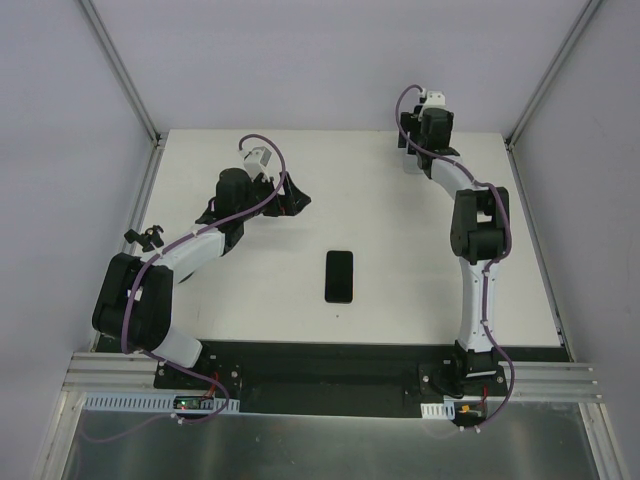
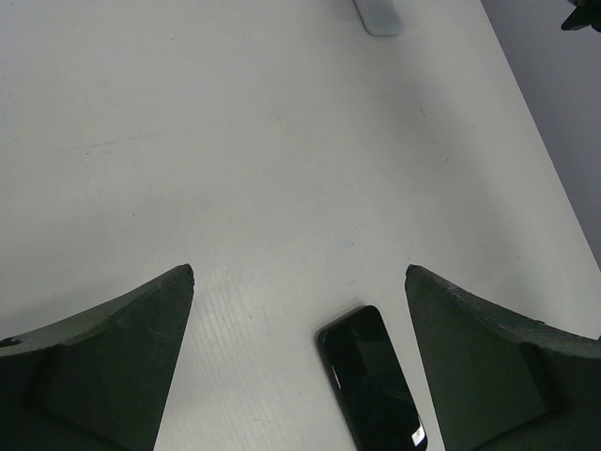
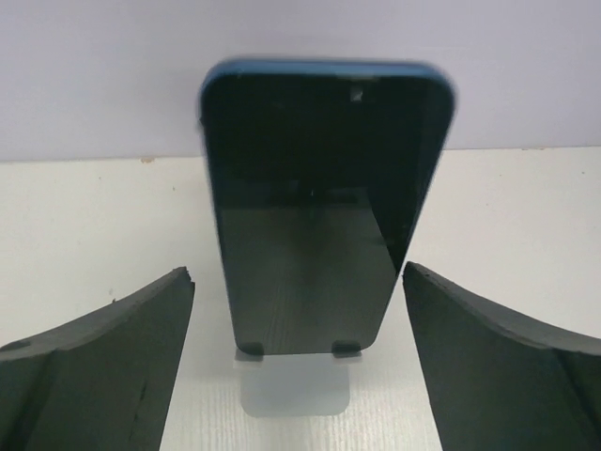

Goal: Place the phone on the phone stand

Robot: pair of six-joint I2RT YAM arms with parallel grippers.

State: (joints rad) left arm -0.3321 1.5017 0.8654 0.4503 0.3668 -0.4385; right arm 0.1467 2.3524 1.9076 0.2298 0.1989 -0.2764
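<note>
A dark phone in a blue case [image 3: 315,207] leans upright on a white phone stand [image 3: 293,385], its lower edge held by two small hooks. My right gripper [image 3: 299,271] is open, one finger on each side of this phone without touching it. In the top view that gripper [image 1: 412,150] is at the table's back right. A second, black phone [image 1: 339,276] lies flat at the table's middle. It also shows in the left wrist view [image 2: 371,376]. My left gripper [image 2: 299,269] is open and empty above the table, just left of the middle in the top view [image 1: 290,195].
The white table [image 1: 400,300] is walled by grey panels at the back and sides. The stand's white base [image 2: 378,17] shows at the top edge of the left wrist view. A small black clip [image 1: 150,236] sits at the table's left edge.
</note>
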